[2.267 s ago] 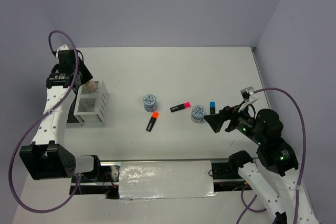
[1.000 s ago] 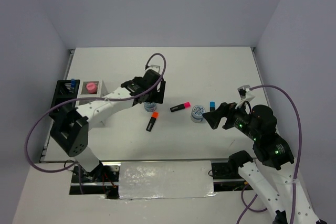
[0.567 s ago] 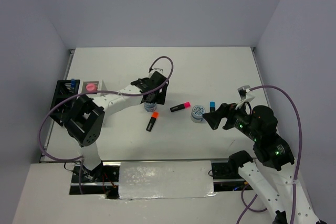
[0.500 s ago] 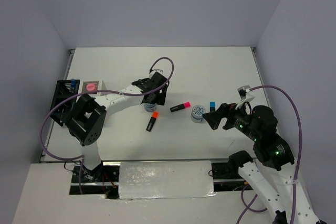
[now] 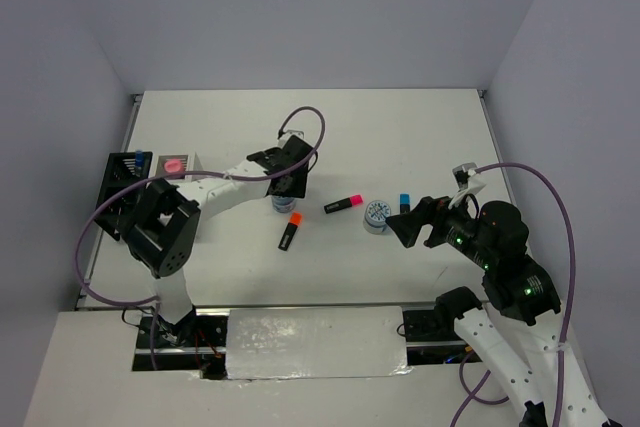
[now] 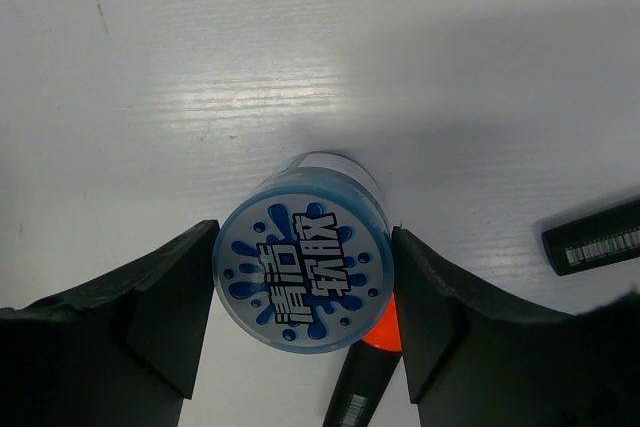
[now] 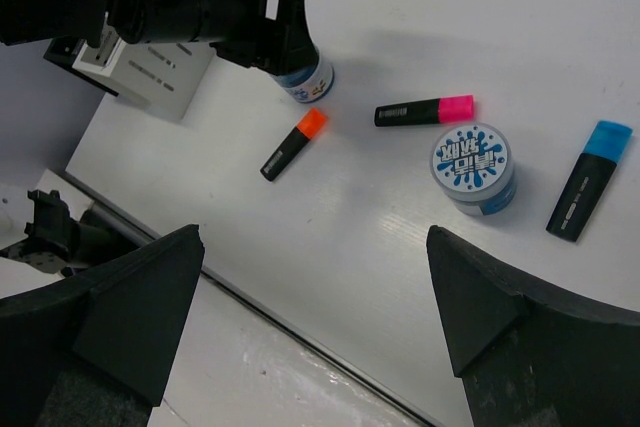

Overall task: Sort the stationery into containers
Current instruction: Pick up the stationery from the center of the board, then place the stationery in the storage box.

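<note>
My left gripper (image 5: 285, 185) is over the middle of the table, and its fingers (image 6: 170, 297) press both sides of a round blue-white tin (image 6: 303, 277), also seen from above (image 5: 281, 203). An orange-capped highlighter (image 5: 289, 231) lies just beside that tin. A pink-capped highlighter (image 5: 343, 204), a second tin (image 5: 377, 214) and a blue-capped highlighter (image 5: 404, 203) lie to the right. My right gripper (image 5: 410, 227) hovers open and empty next to the second tin (image 7: 472, 167). The white slotted box (image 5: 185, 182) holds the pink glitter jar (image 5: 174, 163). The black pen holder (image 5: 120, 187) holds a blue-capped item (image 5: 139, 158).
Both containers stand at the table's left edge. The left arm stretches from there across to the middle. A purple cable (image 5: 310, 132) loops above the left wrist. The table's front edge (image 7: 300, 332) runs below the right gripper.
The left arm swung from the white box to the left tin, and its fingers closed onto the tin's sides. The pink jar now shows in the white box. The right arm barely moved.
</note>
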